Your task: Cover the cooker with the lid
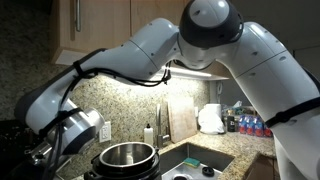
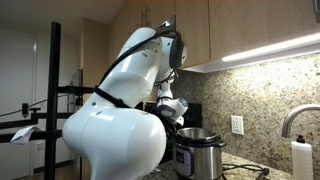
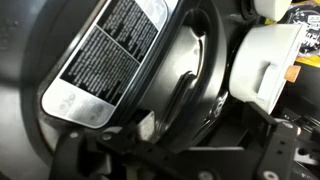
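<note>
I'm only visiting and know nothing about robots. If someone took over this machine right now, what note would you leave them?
Gripper: low beside the cooker, right up against the lid. The pictures don't show whether the jaws are open or shut.
Cooker: next to the sink, uncovered, with its shiny pot showing in both exterior views.
Lid: fills the wrist view and is not on the cooker.
Done: nothing is covered yet.
Left: probably grip the lid if it isn't already held, carry it over and set it on the cooker.
</note>
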